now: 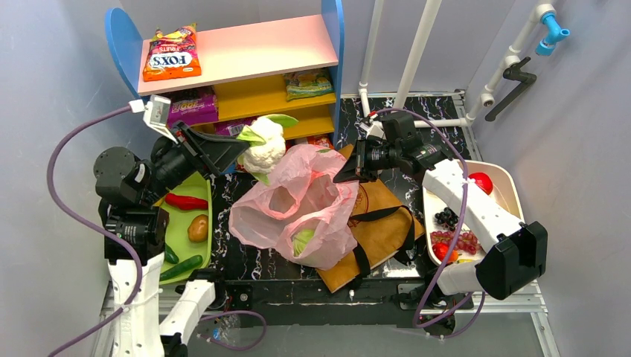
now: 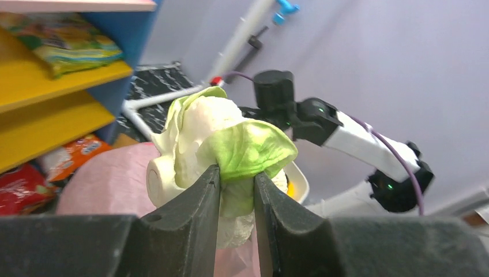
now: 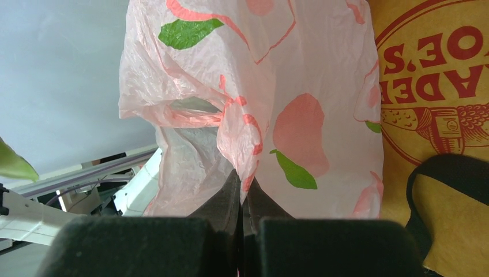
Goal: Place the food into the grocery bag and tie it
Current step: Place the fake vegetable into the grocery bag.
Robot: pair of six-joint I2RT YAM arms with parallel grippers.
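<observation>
- shelf unit (image 1: 245, 59): stands at the far left of the table. i see snack packets on its tiers.
- brown paper bag (image 1: 387, 216): lies flat at mid-table, partly under the right side of the grocery bag.
- grocery bag (image 1: 298, 208): pink and crumpled, at mid-table with its mouth facing up. a green item (image 1: 303, 239) shows through the plastic at the near end.
- white tray (image 1: 513, 178): on the right, holding dark grapes (image 1: 446, 217).
- green tray (image 1: 186, 242): on the left, beside the left arm.
- cauliflower (image 2: 196, 133): held in the air, just above the far left rim of the grocery bag.
- left gripper (image 2: 236, 173): i read it as clamped on the cauliflower's green leaf, one finger on each side.
- right gripper (image 3: 242, 184): fingers pinched together on a fold of the grocery bag's far right rim.
</observation>
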